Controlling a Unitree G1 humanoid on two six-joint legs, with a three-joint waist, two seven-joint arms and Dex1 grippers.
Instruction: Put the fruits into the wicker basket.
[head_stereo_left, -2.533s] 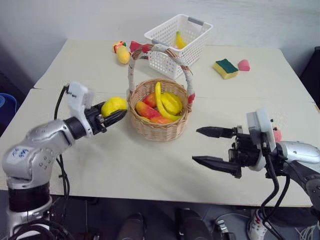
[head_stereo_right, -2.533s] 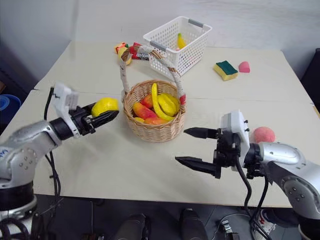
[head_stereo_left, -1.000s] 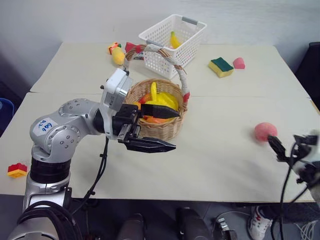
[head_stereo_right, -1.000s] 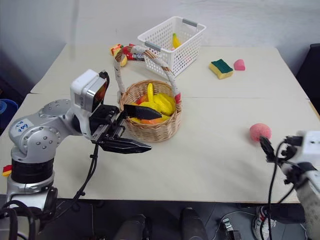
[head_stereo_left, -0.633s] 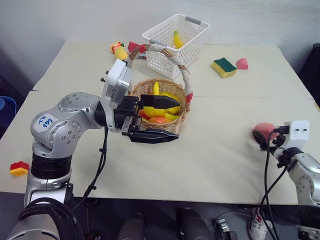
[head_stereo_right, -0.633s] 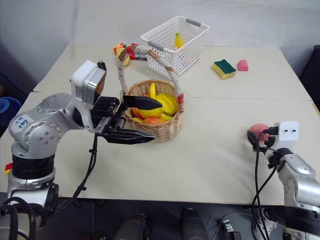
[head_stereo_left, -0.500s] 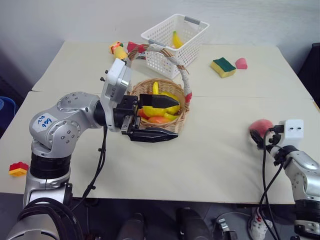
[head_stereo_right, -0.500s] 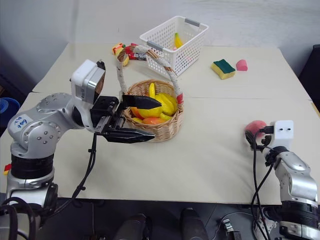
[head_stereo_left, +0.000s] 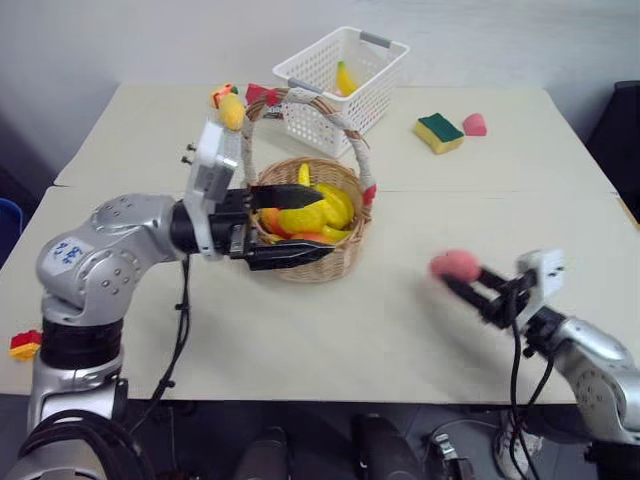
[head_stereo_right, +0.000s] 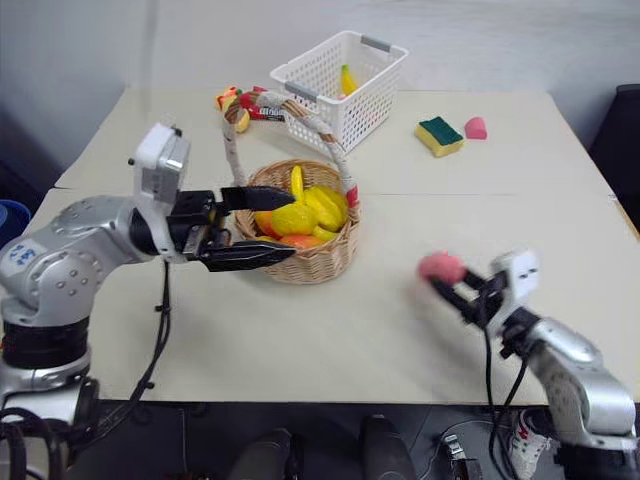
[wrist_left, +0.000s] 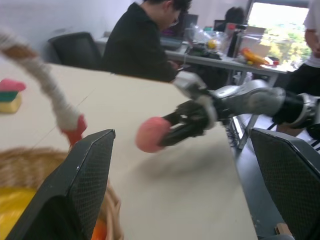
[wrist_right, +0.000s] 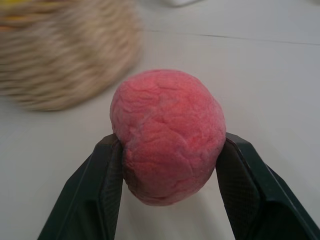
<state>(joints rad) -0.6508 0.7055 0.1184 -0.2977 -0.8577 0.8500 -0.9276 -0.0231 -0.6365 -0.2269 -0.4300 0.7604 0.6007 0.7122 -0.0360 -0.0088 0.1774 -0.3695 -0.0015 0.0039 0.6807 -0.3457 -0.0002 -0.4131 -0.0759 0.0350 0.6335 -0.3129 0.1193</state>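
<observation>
The wicker basket (head_stereo_left: 335, 265) stands mid-table with its white-wrapped handle arched above it. A yellow lemon (head_stereo_left: 300, 216) lies inside among bananas and red fruit. My left gripper (head_stereo_left: 325, 222) is open at the basket's left side, with one finger over the rim and the other along the front wall. It holds nothing. My right gripper (head_stereo_left: 462, 277) is shut on the pink-red peach (head_stereo_left: 452, 265), held above the table to the right of the basket. The right wrist view shows the peach (wrist_right: 167, 135) squeezed between both fingers (wrist_right: 102, 185). A tiny red-and-yellow chunk (head_stereo_left: 26, 345) lies near the table's left edge.
A white lattice basket (head_stereo_left: 345, 90) holding a banana stands behind the wicker one. A yellow-green sponge (head_stereo_left: 438, 132) and a small pink piece (head_stereo_left: 474, 124) lie at the back right. A yellow toy (head_stereo_left: 230, 106) lies at the back left. People sit at desks (wrist_left: 150, 45) beyond the table.
My right gripper closed on the peach, lifted it and swung it left toward the basket. My left gripper, which held the lemon earlier, is empty and has drawn slightly left.
</observation>
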